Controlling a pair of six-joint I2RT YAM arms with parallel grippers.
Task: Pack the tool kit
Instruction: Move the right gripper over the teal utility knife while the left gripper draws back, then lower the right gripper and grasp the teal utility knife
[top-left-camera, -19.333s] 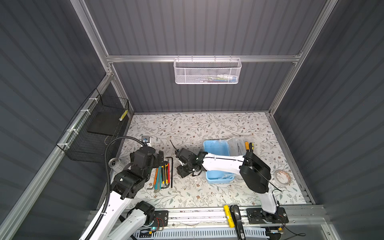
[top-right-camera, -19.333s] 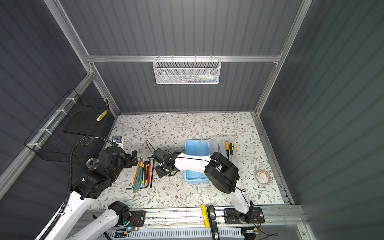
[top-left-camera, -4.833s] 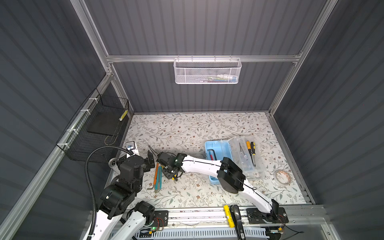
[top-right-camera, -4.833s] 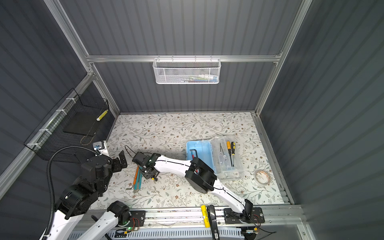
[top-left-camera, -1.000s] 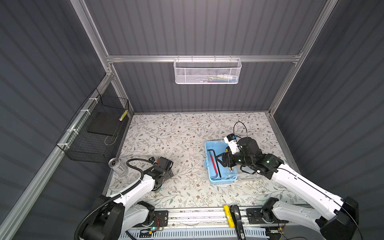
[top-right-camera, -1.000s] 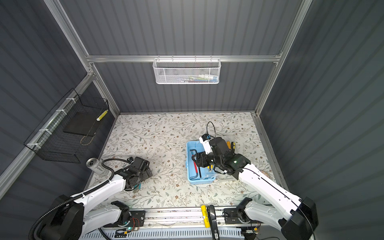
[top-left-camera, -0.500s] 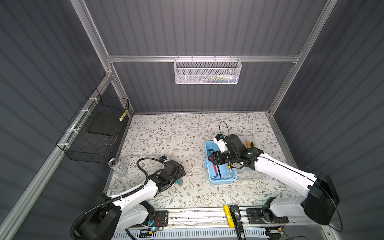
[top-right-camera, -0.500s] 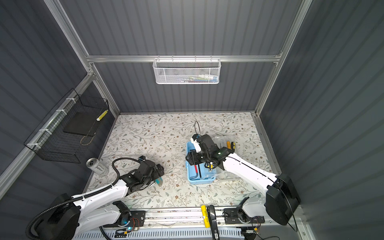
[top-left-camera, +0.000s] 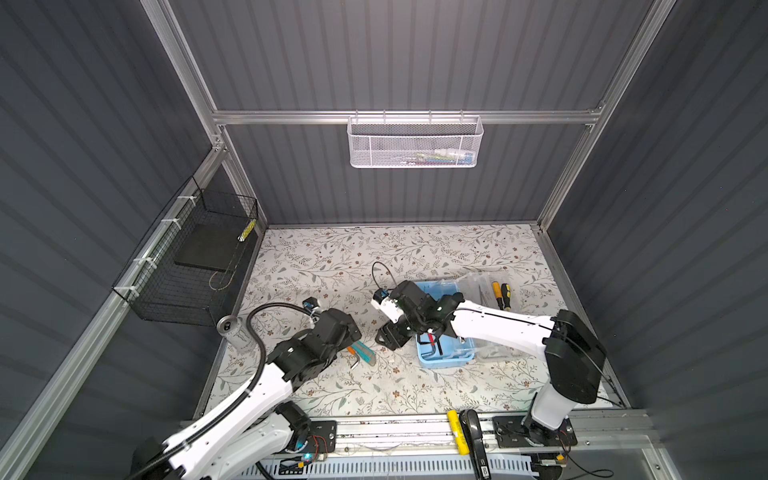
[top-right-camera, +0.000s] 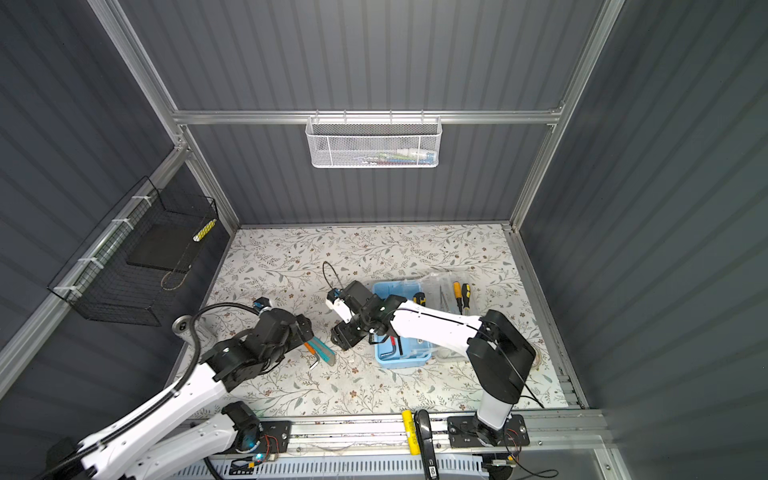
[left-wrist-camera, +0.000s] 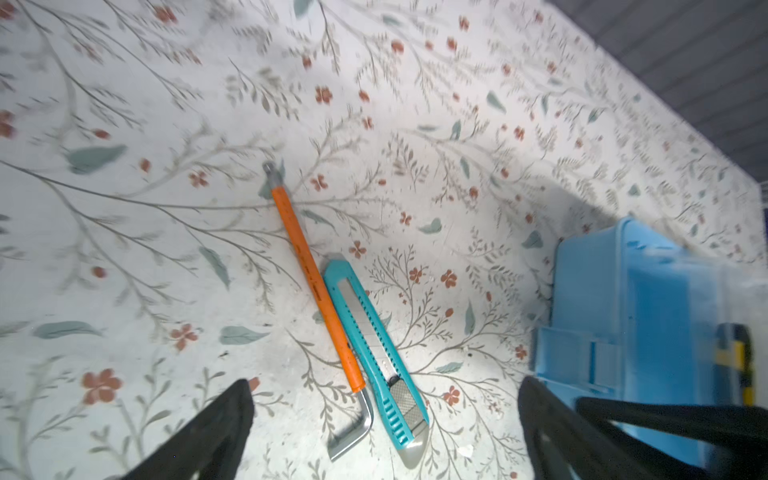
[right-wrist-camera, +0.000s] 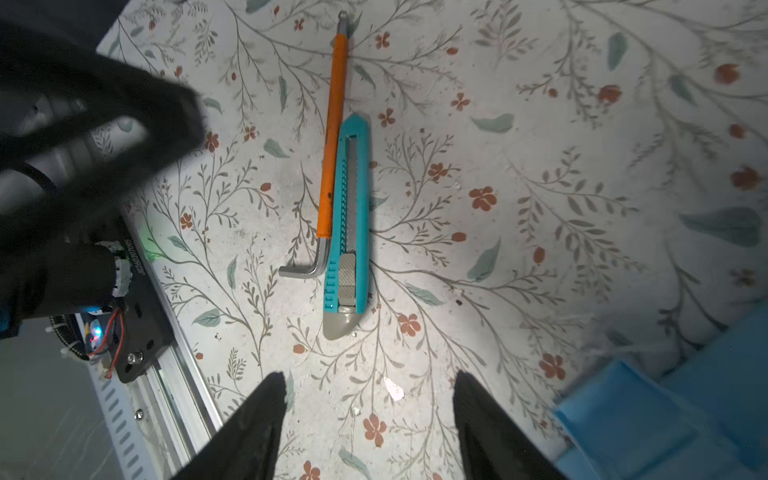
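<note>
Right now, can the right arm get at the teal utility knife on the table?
Probably yes: the right gripper is open just short of the utility knife, with bare table between; the left gripper hovering close could crowd it.

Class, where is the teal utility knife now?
In both top views the knife lies on the table left of the tool kit, beside the orange hex key.

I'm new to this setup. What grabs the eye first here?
The left claw and right claw, both open, flank a teal utility knife lying against an orange hex key. Right of them in both top views sits the light blue tool kit, lid open, tools inside.
</note>
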